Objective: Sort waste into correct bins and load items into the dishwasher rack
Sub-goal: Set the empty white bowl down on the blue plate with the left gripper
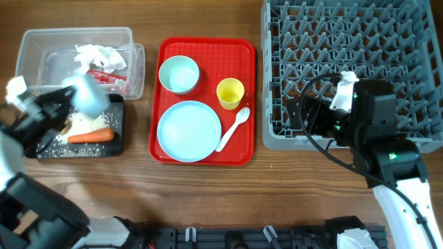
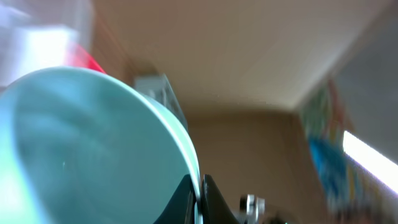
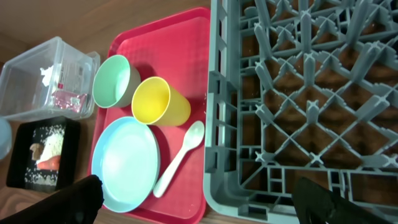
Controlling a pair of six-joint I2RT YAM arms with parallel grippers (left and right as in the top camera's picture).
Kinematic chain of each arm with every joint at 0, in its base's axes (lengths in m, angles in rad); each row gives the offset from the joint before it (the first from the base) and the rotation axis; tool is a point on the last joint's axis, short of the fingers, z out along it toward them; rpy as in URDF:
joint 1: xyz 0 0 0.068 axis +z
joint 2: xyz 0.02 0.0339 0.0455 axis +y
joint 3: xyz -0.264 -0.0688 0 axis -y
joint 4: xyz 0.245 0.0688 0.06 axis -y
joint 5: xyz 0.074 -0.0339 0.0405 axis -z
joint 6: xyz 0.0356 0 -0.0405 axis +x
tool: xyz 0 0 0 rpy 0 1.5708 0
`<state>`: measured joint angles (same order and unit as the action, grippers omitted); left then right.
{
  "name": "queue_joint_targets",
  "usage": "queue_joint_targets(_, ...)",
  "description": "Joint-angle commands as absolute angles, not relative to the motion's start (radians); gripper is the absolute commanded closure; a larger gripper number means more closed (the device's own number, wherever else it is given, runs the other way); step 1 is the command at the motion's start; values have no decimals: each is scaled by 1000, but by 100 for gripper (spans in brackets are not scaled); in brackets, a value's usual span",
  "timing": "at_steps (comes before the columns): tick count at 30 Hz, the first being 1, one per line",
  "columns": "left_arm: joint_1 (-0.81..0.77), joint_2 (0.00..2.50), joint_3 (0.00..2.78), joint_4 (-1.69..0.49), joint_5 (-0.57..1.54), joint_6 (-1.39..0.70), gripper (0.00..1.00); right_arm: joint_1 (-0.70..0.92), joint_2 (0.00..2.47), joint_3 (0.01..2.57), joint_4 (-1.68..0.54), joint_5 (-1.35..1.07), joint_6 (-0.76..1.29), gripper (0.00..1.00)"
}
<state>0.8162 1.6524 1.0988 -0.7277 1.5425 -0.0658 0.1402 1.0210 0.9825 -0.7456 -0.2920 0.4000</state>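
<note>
My left gripper (image 1: 72,99) is shut on the rim of a pale bowl (image 1: 88,95), held tilted over the black tray (image 1: 118,144); the left wrist view shows the jaws (image 2: 200,194) pinching that bowl (image 2: 93,149). The black tray holds rice (image 1: 82,123), an orange carrot (image 1: 90,135) and brownish scraps. The clear tub (image 1: 41,48) holds white tissue (image 1: 97,55) and a red wrapper (image 1: 107,76). My right gripper (image 1: 304,114) is open and empty above the front left corner of the grey rack (image 1: 346,41), fingers wide apart in its wrist view (image 3: 202,202).
A red serving tray (image 1: 208,43) in the middle carries a second pale bowl (image 1: 178,74), a yellow cup (image 1: 230,93), a light blue plate (image 1: 188,131) and a white spoon (image 1: 232,130). The rack (image 3: 298,93) stands right beside the tray.
</note>
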Motion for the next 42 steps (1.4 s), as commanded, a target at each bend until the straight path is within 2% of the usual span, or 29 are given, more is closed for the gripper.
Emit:
queue_joint_targets(1, 521, 1538, 1209, -612, 1401, -193, 96, 136, 1040, 1001, -736, -309, 395, 0)
queue_joint_targets(4, 204, 1521, 1284, -360, 984, -406, 96, 136, 1042, 1001, -747, -308, 393, 0)
queue_joint_targets(6, 12, 1521, 1287, -263, 644, -408, 96, 136, 1042, 1001, -751, -308, 392, 0)
queue_joint_targets(7, -80, 1525, 1287, -254, 430, -399, 96, 136, 1042, 1001, -752, -308, 392, 0)
queue_joint_targets(8, -247, 1541, 1287, -242, 97, -336, 96, 136, 1042, 1001, -753, -308, 391, 0)
queue_joint_targets(10, -379, 1571, 1287, -232, -107, -207, 96, 136, 1042, 1001, -752, -308, 384, 0)
queue_joint_targets(12, -480, 1613, 1287, -267, -355, -200, 96, 136, 1042, 1001, -757, -308, 369, 0)
queue_joint_targets(13, -504, 1629, 1287, -288, -400, -200, 96, 136, 1042, 1000, -761, -308, 366, 1)
queue_joint_targets(16, -514, 1662, 1287, -365, -402, -232, 96, 136, 1042, 1000, -761, -308, 366, 0)
queue_joint_targets(19, -515, 1660, 1287, -593, -397, -424, 96, 136, 1042, 1000, -765, -308, 366, 0)
queue_joint_targets(22, -522, 1669, 1285, -840, -173, -518, 96, 136, 1042, 1000, -764, -296, 367, 0)
queue_joint_targets(23, -533, 1676, 1267, -850, -76, -517, 96, 136, 1042, 1000, -763, -281, 367, 0)
queue_joint_targets(27, -600, 1697, 1167, -791, -60, -518, 96, 136, 1042, 1000, -768, -270, 368, 1)
queue_joint_targets(30, -614, 1702, 1137, -778, -72, -518, 86, 136, 1042, 1000, -771, -270, 368, 0)
queue_joint_targets(32, -612, 1702, 1137, -778, -83, -518, 82, 136, 1042, 1000, -771, -270, 367, 0)
queue_joint_targets(33, -612, 1702, 1137, -786, -83, -518, 77, 136, 1042, 1000, -771, -271, 369, 0)
queue_joint_targets(34, -612, 1702, 1137, -796, -95, -518, 56, 136, 1042, 1000, -759, -279, 369, 0)
queue_joint_targets(36, -606, 1697, 1145, -801, -102, -517, 30, 136, 1042, 1000, -715, -290, 421, 0)
queue_joint_targets(38, -595, 1674, 1193, -857, -101, -517, 22, 137, 1042, 1002, -667, -341, 423, 1)
queue_joint_targets(40, -575, 1638, 1261, -922, -101, -518, 13, 152, 1045, 1024, -657, -348, 445, 9)
queue_joint_targets(42, -538, 1572, 1324, -933, -101, -517, 1, 209, 1081, 1114, -684, -313, 437, 7)
